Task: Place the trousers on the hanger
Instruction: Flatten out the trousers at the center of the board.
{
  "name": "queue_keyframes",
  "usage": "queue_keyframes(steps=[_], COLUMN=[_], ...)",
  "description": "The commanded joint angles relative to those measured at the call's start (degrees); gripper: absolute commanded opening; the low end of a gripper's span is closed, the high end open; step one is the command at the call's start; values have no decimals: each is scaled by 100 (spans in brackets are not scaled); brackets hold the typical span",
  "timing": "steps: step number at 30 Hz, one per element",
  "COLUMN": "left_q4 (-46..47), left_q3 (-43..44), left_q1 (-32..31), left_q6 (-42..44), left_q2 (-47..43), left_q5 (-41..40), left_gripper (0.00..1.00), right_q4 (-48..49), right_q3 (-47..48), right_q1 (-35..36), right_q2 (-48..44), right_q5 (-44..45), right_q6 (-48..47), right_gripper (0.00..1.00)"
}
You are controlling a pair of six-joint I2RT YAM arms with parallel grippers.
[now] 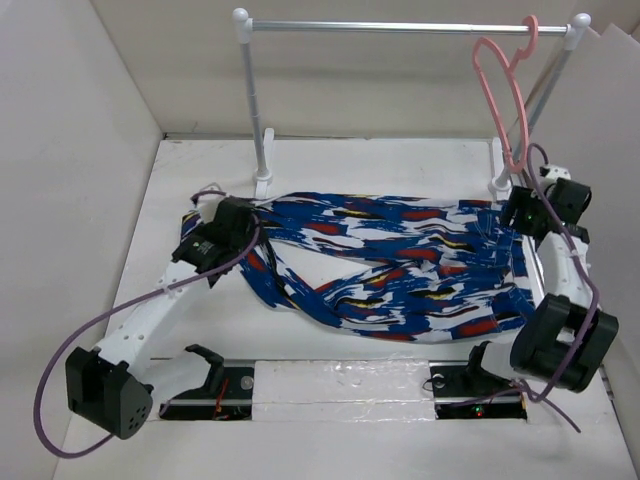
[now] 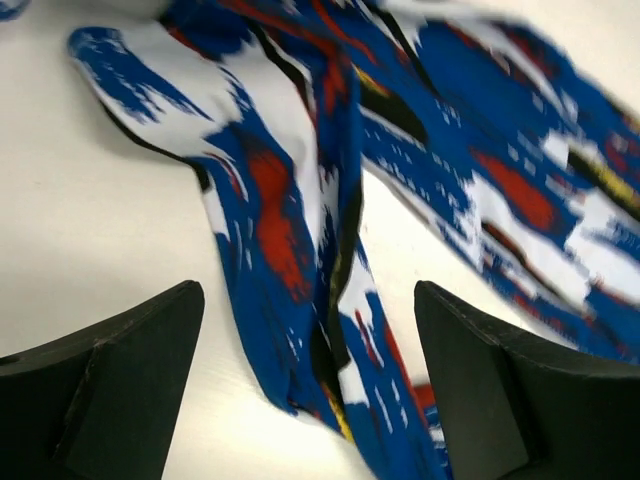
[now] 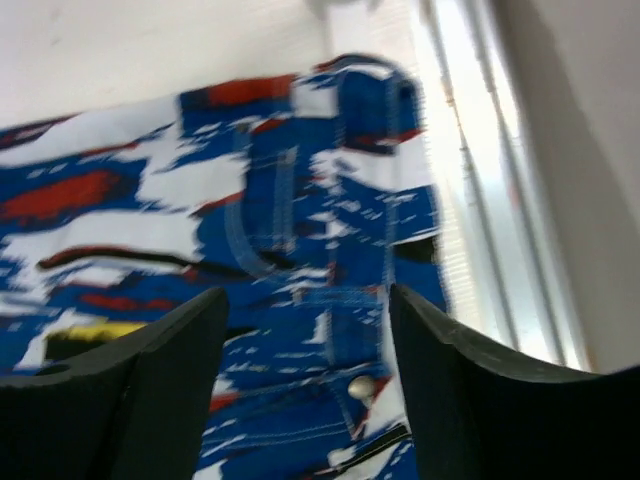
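Top view: the trousers (image 1: 390,265) lie flat on the white table (image 1: 330,160), stretched across it from side to side; the waist end is on the right, and the two long legs run to the left, parting, then meeting again at their left ends. The print is royal blue with white, red, black and a little yellow.

The pink hanger (image 1: 505,95) is not on the table; it hangs by its hook from the silver rail (image 1: 400,27) at the back, close to the right-hand white post (image 1: 575,30), with its body dangling down toward the right arm; it is apart from the trousers.

I see the left gripper (image 1: 228,225) at the far left end of the legs; in its wrist view the left gripper (image 2: 305,320) stands wide open, its two black fingers (image 2: 130,370) well apart, with a twisted strip of trouser leg running up between them; I cannot tell whether the fingers touch the cloth.

The right gripper (image 1: 525,212) sits at the waist end, just below the hanger; from the wrist the right gripper (image 3: 305,300) is also spread wide, holding nothing; between its fingers I see the waistband, stitched seams and a small metal button (image 3: 360,385); the picture is blurred.

A purple cable (image 1: 80,340) loops from the left arm.
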Motion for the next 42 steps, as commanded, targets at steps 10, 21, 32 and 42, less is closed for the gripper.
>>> queue_keyframes(steps=[10, 21, 32, 42], left_q4=[1306, 2986, 803, -1671], left_q3=[-1135, -1540, -574, -30], left_q1=[3923, 3871, 3932, 3791], left_q6=[308, 220, 193, -931], left_q2=[224, 1252, 167, -1734], left_q5=[2129, 2975, 1878, 58], left_gripper=[72, 70, 0, 78], right_q4=[680, 786, 533, 40], right_q3=[-2907, -2416, -2206, -1907], right_q1=[3575, 7666, 7667, 7509], right_q2=[-3454, -2218, -1453, -1082], right_q5=[-1412, -49, 30, -58], right_q6=[843, 1011, 880, 197], right_gripper=[0, 65, 67, 69])
